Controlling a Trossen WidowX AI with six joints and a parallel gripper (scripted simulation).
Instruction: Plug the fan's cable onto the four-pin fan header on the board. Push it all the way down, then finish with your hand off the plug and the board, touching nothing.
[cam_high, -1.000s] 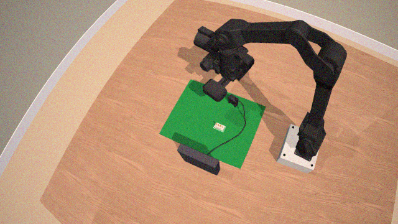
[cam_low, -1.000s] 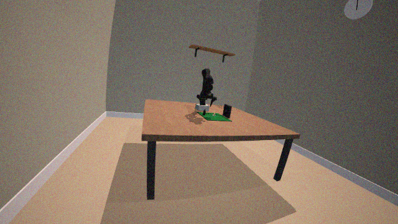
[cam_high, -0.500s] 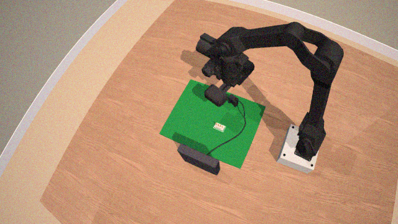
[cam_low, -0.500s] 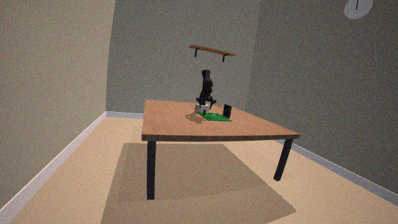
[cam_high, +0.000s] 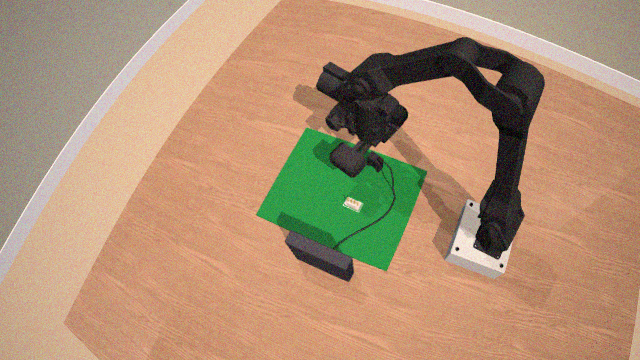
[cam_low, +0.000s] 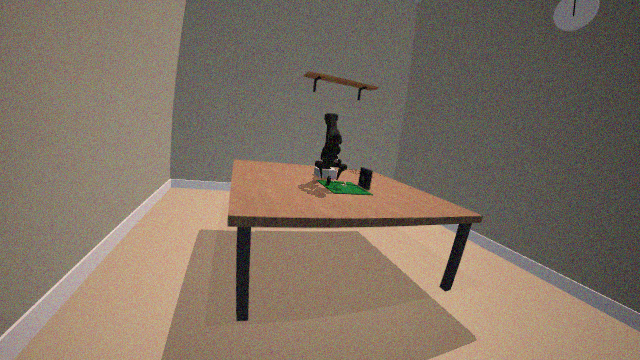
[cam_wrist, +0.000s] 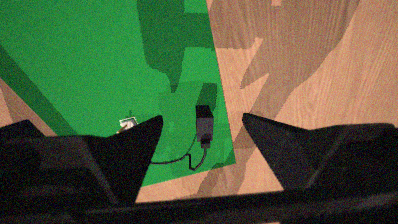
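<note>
Gripper, black, two-fingered (cam_high: 372, 137) (cam_low: 330, 177) (cam_wrist: 202, 117), fingers wide apart, nothing held, above small dark blocky plug (cam_high: 375, 161) (cam_low: 328, 180) (cam_wrist: 204, 125), upper ctr. of top frame, on green flat board (cam_high: 300, 195) (cam_low: 356, 190) (cam_wrist: 100, 75). Plug prob. light, rigid, maybe slippery; thin black cable (cam_high: 394, 192) (cam_wrist: 172, 162) prob. flexible, may tug. Best hold: housing sides, w/ cable end free, not wire. White four-pin header (cam_high: 357, 207) (cam_wrist: 128, 121) bare, pins prob. fragile.

In the top view the hand (cam_high: 364, 145) (cam_wrist: 203, 117) hides part of the plug (cam_high: 375, 162) (cam_wrist: 204, 124). The wrist view cuts off the green board (cam_high: 320, 190) (cam_wrist: 100, 70) at its edge, and a finger covers part of the white header (cam_high: 353, 204) (cam_wrist: 128, 123) (its pins are too blurred to count).
</note>
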